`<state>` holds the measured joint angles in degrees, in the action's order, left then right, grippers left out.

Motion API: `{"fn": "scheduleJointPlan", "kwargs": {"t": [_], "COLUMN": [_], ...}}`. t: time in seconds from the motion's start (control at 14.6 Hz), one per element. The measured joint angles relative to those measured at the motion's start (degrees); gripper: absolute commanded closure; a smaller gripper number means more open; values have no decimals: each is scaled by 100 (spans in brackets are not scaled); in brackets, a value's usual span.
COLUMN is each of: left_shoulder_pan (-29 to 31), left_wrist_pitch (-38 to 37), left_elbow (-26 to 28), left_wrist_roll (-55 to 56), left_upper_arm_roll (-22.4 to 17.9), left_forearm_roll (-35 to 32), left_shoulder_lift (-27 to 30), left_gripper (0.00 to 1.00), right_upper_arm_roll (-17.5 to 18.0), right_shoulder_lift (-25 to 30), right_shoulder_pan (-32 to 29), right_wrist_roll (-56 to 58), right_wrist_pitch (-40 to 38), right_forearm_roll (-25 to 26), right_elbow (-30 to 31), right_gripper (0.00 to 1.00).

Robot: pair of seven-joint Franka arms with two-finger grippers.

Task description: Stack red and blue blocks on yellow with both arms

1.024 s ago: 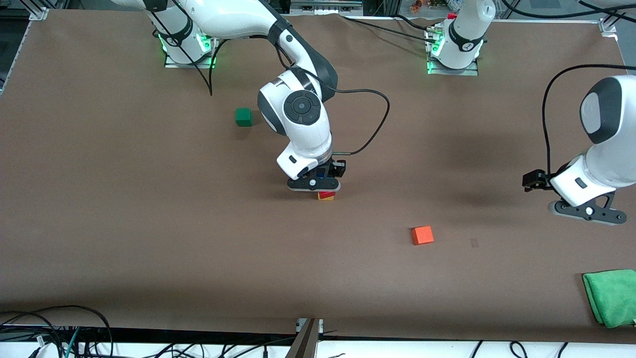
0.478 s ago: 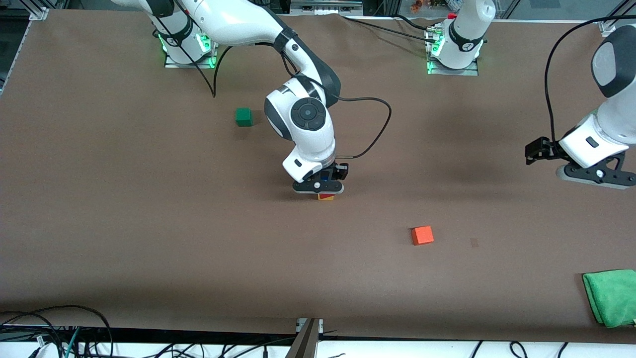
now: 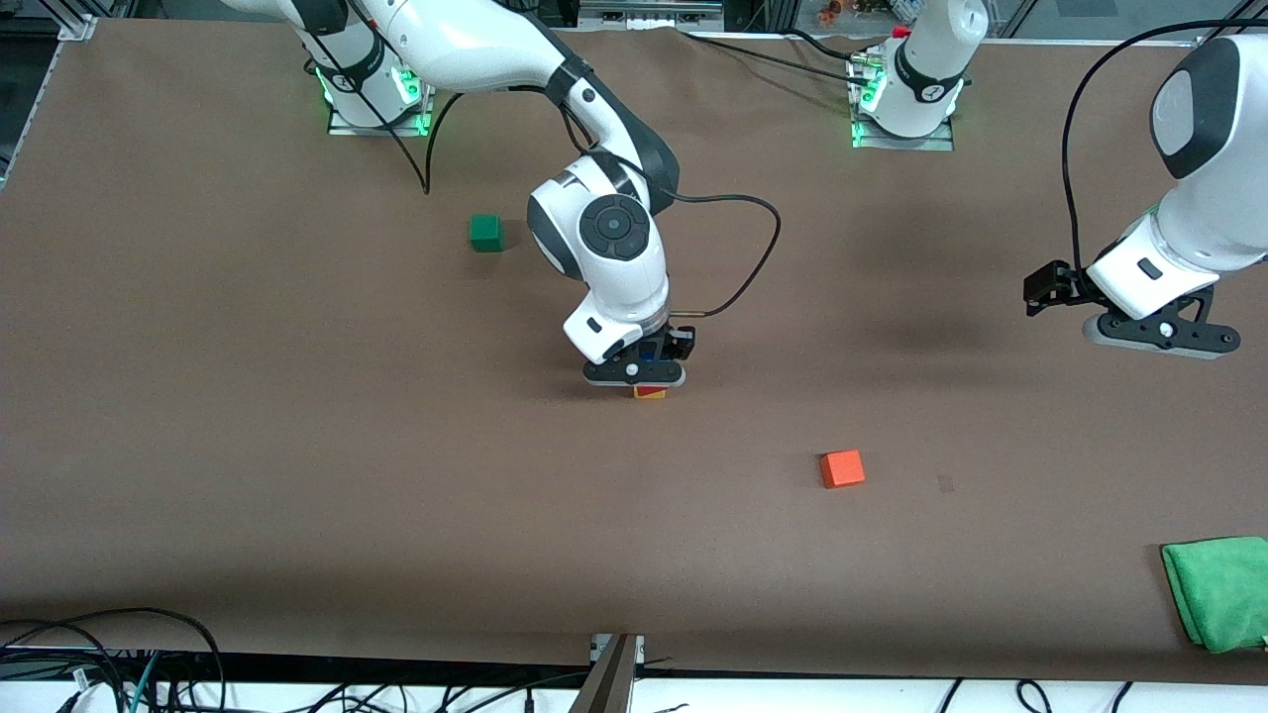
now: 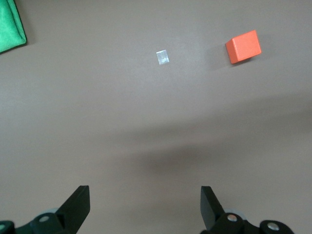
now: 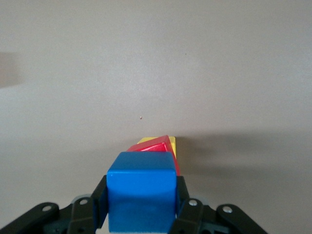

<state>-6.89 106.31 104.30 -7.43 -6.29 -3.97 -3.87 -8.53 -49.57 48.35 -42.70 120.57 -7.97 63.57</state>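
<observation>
Right wrist view: right claw (image 5: pixel 141 207) clenches blue block (image 5: pixel 141 187) over red block (image 5: pixel 155 146) on yellow (image 5: pixel 171 144); left claw (image 4: pixel 145 210) released.

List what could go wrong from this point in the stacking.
1. The red block sits twisted on the yellow block, so the stack could topple under the blue block.
2. The right tool, shut on the blue block, may drag it sideways on release.
3. The left tool, open over bare table, cannot steady anything.

Table (image 3: pixel 297 446): matt brown covering, faintly textured. Blue block (image 5: pixel 141 192), red block (image 5: pixel 155 147), yellow block (image 5: pixel 171 145), orange cube (image 3: pixel 842 468), green cube (image 3: pixel 484 233): matt, smooth faces. Green cloth (image 3: pixel 1216 590): soft, napped fabric. Arm shells: glossy white plastic.
</observation>
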Motion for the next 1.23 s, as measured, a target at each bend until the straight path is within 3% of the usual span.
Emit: {"fn": "scheduleJointPlan", "kwargs": {"t": [0.07, 0.48, 0.75, 1.23], "left_shoulder_pan": [0, 36, 112, 266], "left_wrist_pitch": [21, 29, 24, 22], "left_elbow": [0, 1, 4, 15], "left_wrist_roll": [8, 31, 39, 243], "left_upper_arm_roll": [14, 1, -38, -38], "left_forearm_roll": [0, 37, 41, 44], "left_shoulder_lift": [5, 20, 20, 20], "left_gripper": [0, 0, 0, 0], "right_upper_arm_roll": [0, -48, -185, -221], "right_shoulder_lift": [-18, -23, 312, 1604], "right_shoulder_pan": [2, 6, -122, -1573], "right_wrist_roll": [-6, -29, -76, 232], "right_wrist_pitch": [36, 21, -575, -1985], "right_forearm_roll": [5, 8, 8, -245], "right_elbow": [0, -91, -301, -305], "right_gripper": [0, 0, 0, 0]}}
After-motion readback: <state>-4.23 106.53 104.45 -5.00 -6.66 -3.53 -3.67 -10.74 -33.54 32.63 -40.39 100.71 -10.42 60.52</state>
